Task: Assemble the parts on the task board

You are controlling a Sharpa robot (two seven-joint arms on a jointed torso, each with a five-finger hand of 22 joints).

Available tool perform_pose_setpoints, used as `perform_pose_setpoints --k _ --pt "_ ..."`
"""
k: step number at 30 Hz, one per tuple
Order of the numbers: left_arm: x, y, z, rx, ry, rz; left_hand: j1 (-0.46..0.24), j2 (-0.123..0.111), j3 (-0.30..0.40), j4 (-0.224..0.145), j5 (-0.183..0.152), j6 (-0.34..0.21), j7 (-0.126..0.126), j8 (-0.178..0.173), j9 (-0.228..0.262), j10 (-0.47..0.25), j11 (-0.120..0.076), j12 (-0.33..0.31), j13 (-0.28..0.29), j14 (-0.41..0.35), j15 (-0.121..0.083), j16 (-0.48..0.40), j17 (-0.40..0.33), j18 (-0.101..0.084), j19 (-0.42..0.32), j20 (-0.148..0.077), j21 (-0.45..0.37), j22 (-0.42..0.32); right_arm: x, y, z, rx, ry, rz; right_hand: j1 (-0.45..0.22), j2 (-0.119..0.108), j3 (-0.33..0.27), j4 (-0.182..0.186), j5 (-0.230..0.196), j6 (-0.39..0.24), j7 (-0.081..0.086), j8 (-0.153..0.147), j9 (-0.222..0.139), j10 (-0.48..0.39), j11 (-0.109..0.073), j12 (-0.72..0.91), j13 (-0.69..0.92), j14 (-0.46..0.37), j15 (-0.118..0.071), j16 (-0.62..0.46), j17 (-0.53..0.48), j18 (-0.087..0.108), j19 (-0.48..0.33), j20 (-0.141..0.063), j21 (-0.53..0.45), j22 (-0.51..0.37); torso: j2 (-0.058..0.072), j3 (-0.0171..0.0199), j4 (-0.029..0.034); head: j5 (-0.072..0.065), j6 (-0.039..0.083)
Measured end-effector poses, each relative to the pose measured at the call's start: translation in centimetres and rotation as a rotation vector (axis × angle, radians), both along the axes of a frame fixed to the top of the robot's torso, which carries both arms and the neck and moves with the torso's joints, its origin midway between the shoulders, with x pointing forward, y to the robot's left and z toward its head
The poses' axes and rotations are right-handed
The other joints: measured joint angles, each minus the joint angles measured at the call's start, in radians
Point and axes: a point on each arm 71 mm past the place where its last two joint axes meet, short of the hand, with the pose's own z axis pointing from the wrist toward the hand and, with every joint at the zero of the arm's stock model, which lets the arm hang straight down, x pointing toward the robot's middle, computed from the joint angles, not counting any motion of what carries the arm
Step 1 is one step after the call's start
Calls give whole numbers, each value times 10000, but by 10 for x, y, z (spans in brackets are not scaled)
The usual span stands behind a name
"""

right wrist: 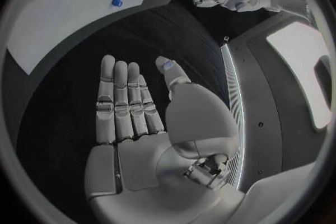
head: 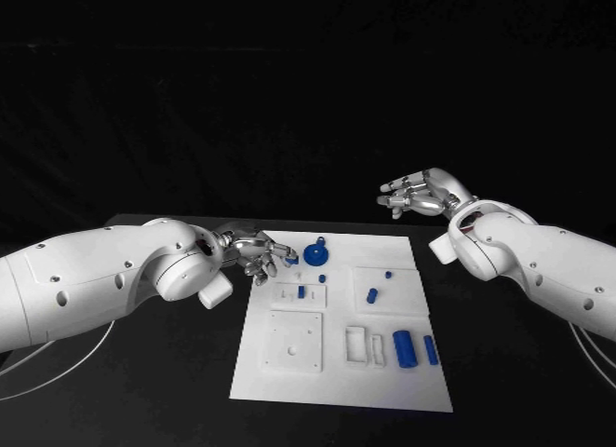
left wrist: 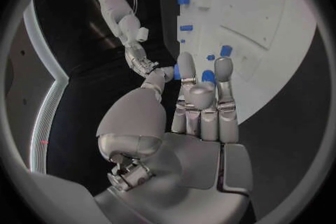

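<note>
The left robot hand (head: 250, 253) is hanging over the top left corner of the task board (head: 389, 382), fingers nearly closed, pinching a small blue part at their tips; the round blue part (head: 316, 253) is lying just beside its fingertips (left wrist: 186, 61). The right robot hand (head: 418, 195) is waiting well back over the black desk (head: 147, 391), beyond the board's far right corner, flat and spread with nothing in it, probably keeping out of the way. On the board, small blue parts (head: 372, 295) are sitting around the middle, and two longer blue cylinders (head: 404, 348) are lying side by side near the right edge, next to white recessed blocks (head: 295, 343). Assembly is looking barely begun, most pieces lying loose.
</note>
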Motion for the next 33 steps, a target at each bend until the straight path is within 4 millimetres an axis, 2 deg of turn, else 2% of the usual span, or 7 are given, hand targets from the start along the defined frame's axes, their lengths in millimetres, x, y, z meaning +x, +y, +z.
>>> perform_pose_setpoints --k 2,4,8,19,24,30,33 --pt "0 -2 2 523 -66 39 -26 -26 7 -7 101 4 -3 0 0 0 0 43 -19 0 0 0 39 -1 38 37 0 0 4 -6 0 220 29 -120 -139 171 -38 128 -404 -285 74 0 -7 154 358 -1553 -2320 -105 388 -1554 -1947 23 -725 512 -150 -1941 -12 7 7 6 -7" --pt "1 -4 4 1128 -177 61 -38 -38 -29 -43 226 29 -3 0 10 1 -1 82 -38 20 18 0 88 -1 38 37 0 -1 7 -9 1 478 71 -130 -88 248 -718 359 -940 -405 96 0 -7 272 641 -2805 -3752 9 712 -3313 -4457 239 -1552 1065 -229 -4678 -24 13 8 0 -27" --pt "2 -8 3 2192 -413 68 -65 -65 -34 -48 361 33 -3 0 44 1 -1 115 -66 85 -14 0 128 -1 39 37 0 -1 11 -7 1 875 147 96 297 633 -1466 671 -1041 -559 75 -31 -34 -80 697 -3085 -4013 -164 923 -4340 -5599 474 -1774 1502 -123 -7299 -44 26 13 -28 -102" --pt "9 -11 -4 4072 -1003 154 -88 -89 -9 -128 363 66 1 -3 43 0 0 115 -128 127 -20 -77 120 1 74 74 0 -3 17 7 3 1501 196 689 400 735 -1535 732 -1197 -558 75 -31 -34 -138 754 -3084 -4014 -130 959 -4350 -5627 473 -1741 1531 -86 -7689 -45 32 7 42 -212" --pt "10 -11 -10 4437 -1130 121 -85 -86 -9 -128 362 66 1 -6 41 1 0 115 -139 145 -31 -77 116 1 74 74 -1 -3 17 12 3 1661 208 880 487 822 -1555 752 -1391 -637 60 -30 -33 -259 769 -3083 -4014 -724 975 -4425 -5672 472 -1778 1568 -87 -7688 -30 20 -12 77 -267" --pt "9 -13 -22 4697 -1182 30 -57 -59 -9 -129 359 66 1 -24 47 0 0 115 -145 159 -20 -94 108 1 74 74 -1 -4 19 18 2 1971 352 1037 565 821 -654 80 -1574 -827 91 -31 -43 -493 859 -3083 -4013 -377 991 -4425 -5672 471 -1733 1550 -87 -7688 -22 13 -11 90 -317" --pt "8 -16 -27 4782 -1215 -40 -44 -46 -10 -129 358 66 1 -42 50 0 0 115 -155 160 -20 -123 94 2 74 74 -1 -4 19 19 2 2137 439 1062 801 764 12 -528 -2014 -1009 165 -30 -47 -776 929 -3083 -4029 362 980 -4425 -5648 470 -1300 1377 6 -7688 -17 11 -9 75 -331"
